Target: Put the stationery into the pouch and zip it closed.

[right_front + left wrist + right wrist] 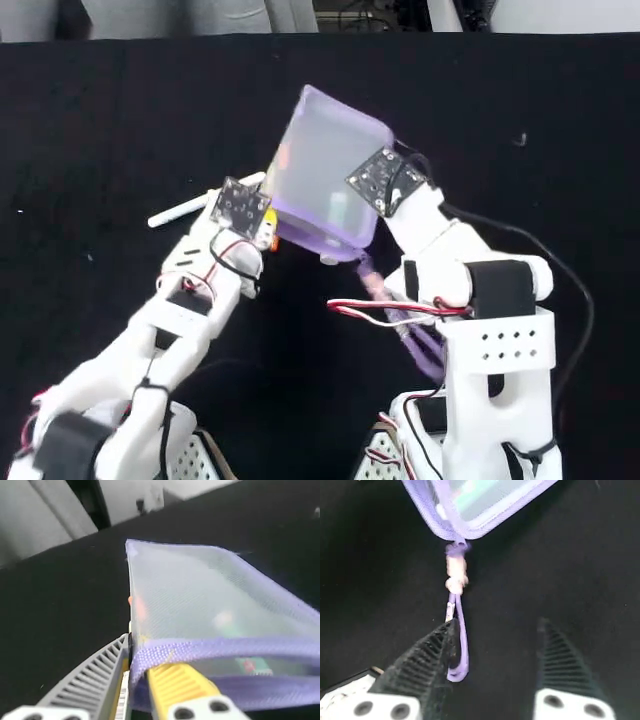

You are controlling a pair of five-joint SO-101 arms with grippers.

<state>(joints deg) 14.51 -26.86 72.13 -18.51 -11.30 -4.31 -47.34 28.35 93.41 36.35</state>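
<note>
In the high view's centre the pouch sits between both arms' wrists, and a white stick left of it disappears beneath one. Inside the mesh, the stationery is only blurred orange and green smudges.

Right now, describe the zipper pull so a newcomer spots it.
Find the translucent pouch held up mid-table. From its lower corner hangs the zipper pull: a purple cord loop with pale beads, reaching the open right tool. Unlike the red-and-white arm wires nearby, it's purple.
</note>
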